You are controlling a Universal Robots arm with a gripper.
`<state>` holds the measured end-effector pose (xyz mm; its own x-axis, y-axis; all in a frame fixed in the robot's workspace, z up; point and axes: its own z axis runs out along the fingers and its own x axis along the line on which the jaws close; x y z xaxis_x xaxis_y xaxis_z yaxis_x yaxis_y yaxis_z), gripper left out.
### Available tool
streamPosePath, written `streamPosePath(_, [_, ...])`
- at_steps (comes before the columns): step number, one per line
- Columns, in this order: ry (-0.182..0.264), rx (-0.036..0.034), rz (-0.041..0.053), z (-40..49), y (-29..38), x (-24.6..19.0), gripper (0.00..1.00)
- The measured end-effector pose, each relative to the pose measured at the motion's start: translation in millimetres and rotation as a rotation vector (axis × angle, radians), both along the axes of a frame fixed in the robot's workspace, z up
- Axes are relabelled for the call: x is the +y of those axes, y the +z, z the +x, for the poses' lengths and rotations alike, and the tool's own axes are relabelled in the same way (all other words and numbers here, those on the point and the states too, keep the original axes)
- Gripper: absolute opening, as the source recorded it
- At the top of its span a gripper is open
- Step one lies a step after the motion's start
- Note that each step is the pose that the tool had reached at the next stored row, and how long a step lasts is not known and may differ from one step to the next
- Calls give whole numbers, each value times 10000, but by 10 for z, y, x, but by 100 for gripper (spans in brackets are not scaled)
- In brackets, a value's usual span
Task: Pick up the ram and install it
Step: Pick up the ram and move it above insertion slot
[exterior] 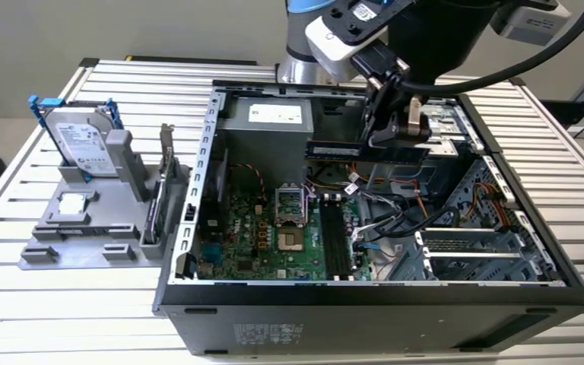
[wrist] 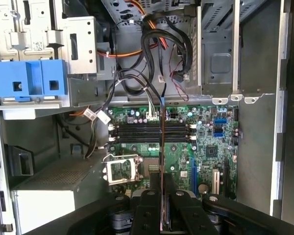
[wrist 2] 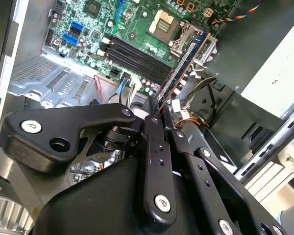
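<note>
Black gripper (exterior: 394, 137), dark bluish ram (wrist 2: 183, 66), green motherboard (wrist: 206, 147), bright blue plastic bracket (wrist: 29, 78).

**benchrat:** Anyone else struggling to see the grip? In the exterior view the tool (exterior: 398, 139) sits right over the middle of the ram (exterior: 334, 150), so the spot where it pinches the stick is covered. The arm (exterior: 429, 38) gets chopped by the top edge too.

**slot_fiddler:** Yep. In the first wrist view the ram is edge-on, just a thin line, so its label face is out of sight and its near end vanishes between the black links. Can't tell its height above the memory slots (wrist: 137, 132). The worktop (exterior: 69, 304) runs off the bottom edge.
</note>
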<state>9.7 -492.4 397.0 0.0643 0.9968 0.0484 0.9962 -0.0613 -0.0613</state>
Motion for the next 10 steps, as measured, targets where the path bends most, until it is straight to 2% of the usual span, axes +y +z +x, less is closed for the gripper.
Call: streamPosePath(10, [6,0,0,42,0,0,0])
